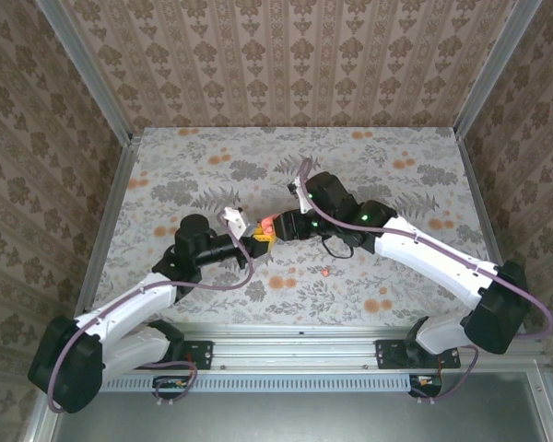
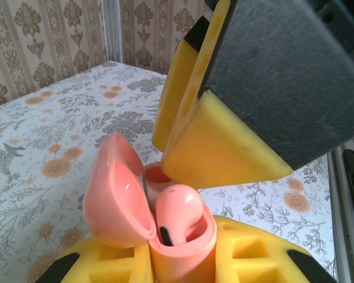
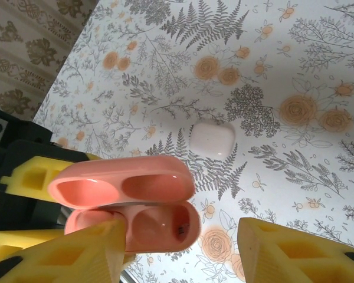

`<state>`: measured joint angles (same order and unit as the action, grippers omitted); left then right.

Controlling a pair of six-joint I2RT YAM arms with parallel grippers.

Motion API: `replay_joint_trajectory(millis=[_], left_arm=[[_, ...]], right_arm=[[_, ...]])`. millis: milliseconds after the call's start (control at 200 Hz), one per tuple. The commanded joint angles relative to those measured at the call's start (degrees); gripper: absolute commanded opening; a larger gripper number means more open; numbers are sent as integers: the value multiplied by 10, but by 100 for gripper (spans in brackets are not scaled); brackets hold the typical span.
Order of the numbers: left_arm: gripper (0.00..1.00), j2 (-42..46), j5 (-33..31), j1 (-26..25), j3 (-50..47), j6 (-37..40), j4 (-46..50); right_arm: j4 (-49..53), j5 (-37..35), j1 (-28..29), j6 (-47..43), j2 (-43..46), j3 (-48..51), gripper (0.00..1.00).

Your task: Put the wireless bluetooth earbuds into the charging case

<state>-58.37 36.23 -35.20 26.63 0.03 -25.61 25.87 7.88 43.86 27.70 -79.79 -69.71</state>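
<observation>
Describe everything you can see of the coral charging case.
The coral charging case is a glossy, rounded, plastic-looking shell, hinged open with its lid tipped back. One coral earbud sits in one well; the other well is partly hidden behind a yellow finger of the right gripper. The case stands upright, clamped at its base between the yellow fingers of the left gripper.

The floral-patterned table (image 1: 194,175) carries a closed white case (image 3: 212,140) — and one tiny coral bud (image 1: 327,271).

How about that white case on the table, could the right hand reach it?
Probably yes: the white case lies bare beyond the open right hand, though the pink case held close partly crowds the path.
</observation>
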Motion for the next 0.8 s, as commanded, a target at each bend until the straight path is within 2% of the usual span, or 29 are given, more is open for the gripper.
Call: replay_joint_trajectory(millis=[0, 315, 540, 795], left_arm=[[5, 12, 9, 0, -6, -8, -21], [4, 12, 9, 0, -13, -10, -30], [4, 11, 26, -2, -51, -15, -75], [5, 32, 65, -27, -74, 55, -67]], right_arm=[[-34, -3, -3, 7, 32, 11, 55], [-71, 44, -31, 24, 102, 75, 56], [31, 72, -57, 32, 102, 69, 56], [160, 105, -119, 44, 88, 76, 56]])
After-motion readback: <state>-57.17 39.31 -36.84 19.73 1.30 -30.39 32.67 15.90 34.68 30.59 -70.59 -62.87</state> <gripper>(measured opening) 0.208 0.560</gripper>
